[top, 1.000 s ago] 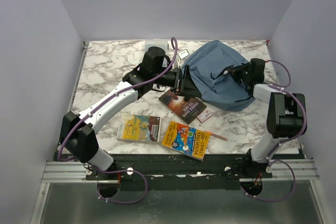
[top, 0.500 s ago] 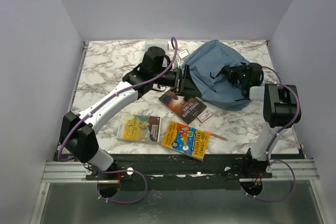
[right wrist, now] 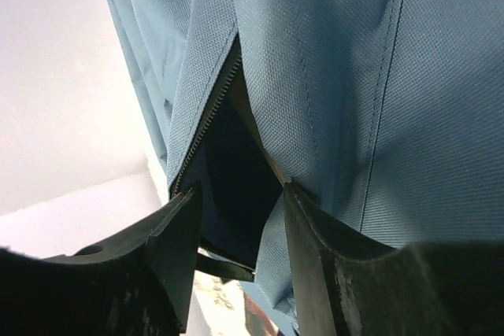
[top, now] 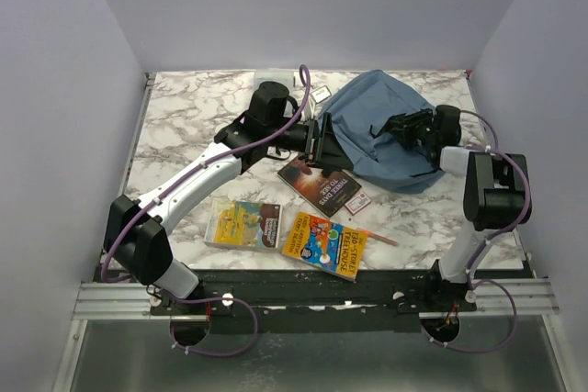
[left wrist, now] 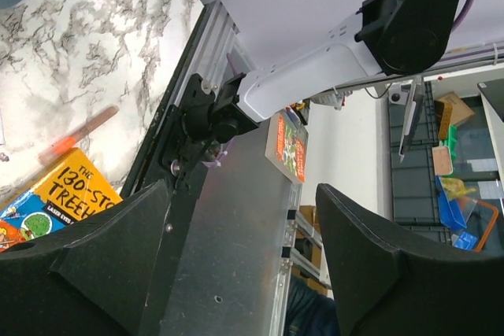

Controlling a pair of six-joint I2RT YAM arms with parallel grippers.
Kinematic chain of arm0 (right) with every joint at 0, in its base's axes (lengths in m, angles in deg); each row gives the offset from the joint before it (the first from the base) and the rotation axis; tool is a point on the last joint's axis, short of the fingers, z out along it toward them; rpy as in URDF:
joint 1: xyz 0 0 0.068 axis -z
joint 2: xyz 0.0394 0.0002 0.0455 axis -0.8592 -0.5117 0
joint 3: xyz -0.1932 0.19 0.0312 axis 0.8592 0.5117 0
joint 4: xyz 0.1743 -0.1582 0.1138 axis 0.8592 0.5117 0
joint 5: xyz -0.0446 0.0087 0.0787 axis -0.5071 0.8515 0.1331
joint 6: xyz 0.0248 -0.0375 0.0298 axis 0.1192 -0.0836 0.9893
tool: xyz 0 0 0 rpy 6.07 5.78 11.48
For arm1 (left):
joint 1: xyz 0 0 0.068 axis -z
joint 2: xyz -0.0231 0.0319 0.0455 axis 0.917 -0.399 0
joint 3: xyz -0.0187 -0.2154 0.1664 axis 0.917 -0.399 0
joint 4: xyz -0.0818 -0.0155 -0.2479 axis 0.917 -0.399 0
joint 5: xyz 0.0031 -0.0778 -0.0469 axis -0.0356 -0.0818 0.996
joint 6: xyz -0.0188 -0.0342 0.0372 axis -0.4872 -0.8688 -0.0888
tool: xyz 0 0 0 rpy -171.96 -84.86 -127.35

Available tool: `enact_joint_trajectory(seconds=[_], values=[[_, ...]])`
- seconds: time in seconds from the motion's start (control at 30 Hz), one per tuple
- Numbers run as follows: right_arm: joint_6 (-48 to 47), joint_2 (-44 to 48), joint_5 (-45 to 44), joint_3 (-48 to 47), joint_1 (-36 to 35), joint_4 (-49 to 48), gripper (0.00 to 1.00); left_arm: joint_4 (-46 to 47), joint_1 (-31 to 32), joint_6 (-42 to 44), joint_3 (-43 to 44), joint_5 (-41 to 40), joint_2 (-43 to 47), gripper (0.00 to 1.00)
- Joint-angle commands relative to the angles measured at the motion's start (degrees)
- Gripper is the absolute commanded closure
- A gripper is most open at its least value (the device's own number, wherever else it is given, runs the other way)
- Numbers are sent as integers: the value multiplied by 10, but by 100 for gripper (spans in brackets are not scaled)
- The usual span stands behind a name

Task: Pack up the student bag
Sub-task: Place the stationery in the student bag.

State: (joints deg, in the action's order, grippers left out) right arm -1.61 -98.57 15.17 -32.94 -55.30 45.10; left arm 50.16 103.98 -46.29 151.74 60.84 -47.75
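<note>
Loosening from a near pinch, the right gripper (right wrist: 242,194) gapes partway at the zip of the student bag (right wrist: 378,76), probably letting its mouth sag; the left gripper (left wrist: 242,188) hangs wide, empty.

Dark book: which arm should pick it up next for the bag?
Left. Its gripper is open and empty, hovering right by the dark book. The right gripper is over at the zip opening of the bag, farther from the book.

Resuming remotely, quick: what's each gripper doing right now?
Left gripper: open, empty.
Right gripper: open, fingers at the zip opening of the student bag.
</note>
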Motion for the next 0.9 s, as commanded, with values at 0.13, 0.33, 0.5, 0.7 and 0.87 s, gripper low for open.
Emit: enact_joint_trajectory(seconds=[0.13,0.33,0.5,0.7,0.87], values=[[-199,58,-24,-93,0,288,54,22,-3,-4,3,23,-1,21],[-398,182,-151,-93,-31,491,43,24,-2,-6,5,29,3,21],[-441,228,-242,-108,-119,684,38,24,-2,-4,2,23,2,21],[-379,255,-215,-62,-221,814,35,24,-2,-3,-2,14,2,21],[-240,312,-104,22,-253,778,34,24,-2,1,-3,10,6,21]])
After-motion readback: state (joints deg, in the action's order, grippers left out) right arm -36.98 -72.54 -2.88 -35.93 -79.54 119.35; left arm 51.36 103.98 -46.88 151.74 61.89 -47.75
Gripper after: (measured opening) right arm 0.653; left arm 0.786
